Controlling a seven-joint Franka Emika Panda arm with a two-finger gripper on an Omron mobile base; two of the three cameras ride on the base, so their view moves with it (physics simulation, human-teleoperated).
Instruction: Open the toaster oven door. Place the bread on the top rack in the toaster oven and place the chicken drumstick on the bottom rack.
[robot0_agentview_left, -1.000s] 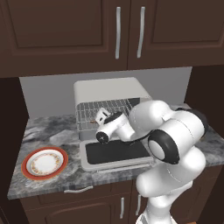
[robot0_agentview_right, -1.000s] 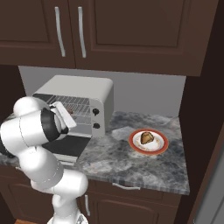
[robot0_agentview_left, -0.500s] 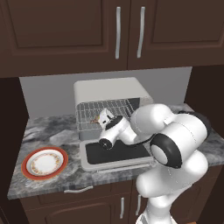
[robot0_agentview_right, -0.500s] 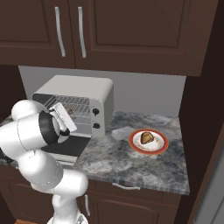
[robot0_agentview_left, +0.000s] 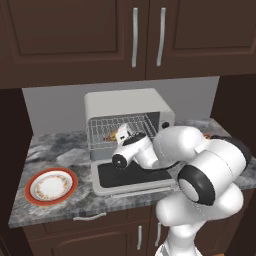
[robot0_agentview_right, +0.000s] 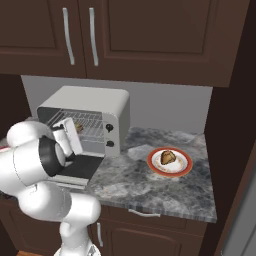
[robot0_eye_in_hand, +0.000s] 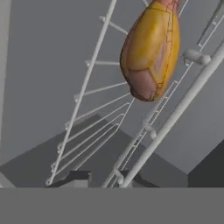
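The toaster oven (robot0_agentview_left: 127, 102) (robot0_agentview_right: 95, 97) stands on the counter with the toaster oven door (robot0_agentview_left: 132, 175) (robot0_agentview_right: 85, 167) folded down flat. A golden chicken drumstick (robot0_eye_in_hand: 151, 50) (robot0_agentview_left: 107, 136) lies on a wire rack (robot0_eye_in_hand: 85, 81) (robot0_agentview_left: 102, 127) inside; I cannot tell whether it is the top rack or the bottom rack. My gripper (robot0_agentview_left: 122, 133) (robot0_agentview_right: 75, 128) (robot0_eye_in_hand: 103, 179) is at the oven mouth, just short of the drumstick and apart from it. Its tips stand narrowly open with nothing between them. The bread (robot0_agentview_right: 168, 157) sits on a red-rimmed plate (robot0_agentview_right: 186, 168) right of the oven.
An empty red-rimmed plate (robot0_agentview_left: 51, 185) lies on the counter left of the oven. Dark wall cabinets (robot0_agentview_left: 135, 35) hang above. A tall dark panel (robot0_agentview_right: 235, 125) closes the counter's right end. Two dark knobs (robot0_agentview_right: 107, 135) sit on the oven's right side.
The hand has shifted slightly right at the oven mouth and the elbow has swung right. The fingers have drawn closer together.
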